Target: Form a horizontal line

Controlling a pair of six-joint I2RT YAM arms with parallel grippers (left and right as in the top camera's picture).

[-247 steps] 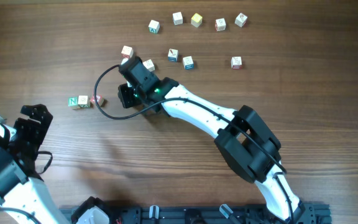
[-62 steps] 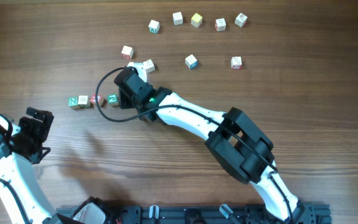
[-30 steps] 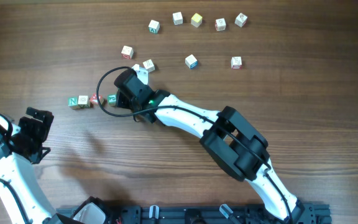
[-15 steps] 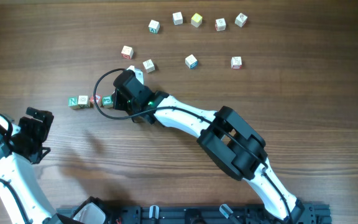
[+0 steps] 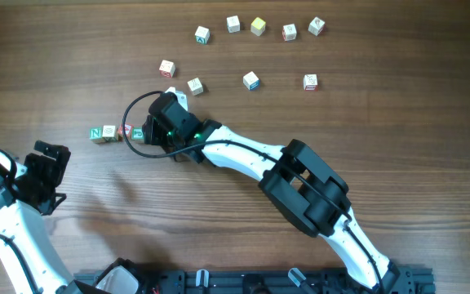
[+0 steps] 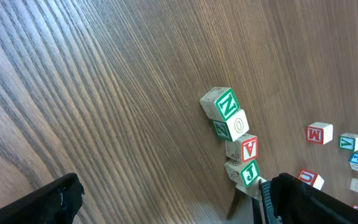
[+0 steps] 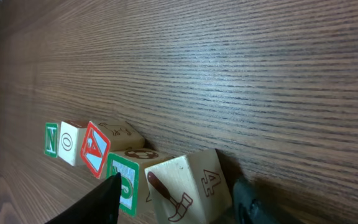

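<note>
The horizontal line (image 5: 117, 132) is a short row of four white letter cubes at mid-left: green N (image 5: 96, 133), O, red A and green J (image 5: 139, 133). From the left wrist it runs N (image 6: 219, 104) down to J (image 6: 246, 172). My right gripper (image 5: 149, 131) stands at the row's right end. In its wrist view the right gripper (image 7: 176, 202) is open, and a tilted cube with a hammer and a 4 (image 7: 188, 186) sits between its fingers, beside the J cube (image 7: 124, 182). My left gripper (image 5: 43, 173) hangs wide open at the lower left, holding nothing.
Loose letter cubes lie behind the row: one (image 5: 166, 68), one (image 5: 194, 85), a blue one (image 5: 251, 80), one (image 5: 310, 81), and several along the far edge around (image 5: 257, 25). A black cable (image 5: 130, 114) loops above the row's right end.
My right gripper has slid left and the green J cube has gone with it, closing up to the red A. Its jaws have widened. The left arm has moved down.
</note>
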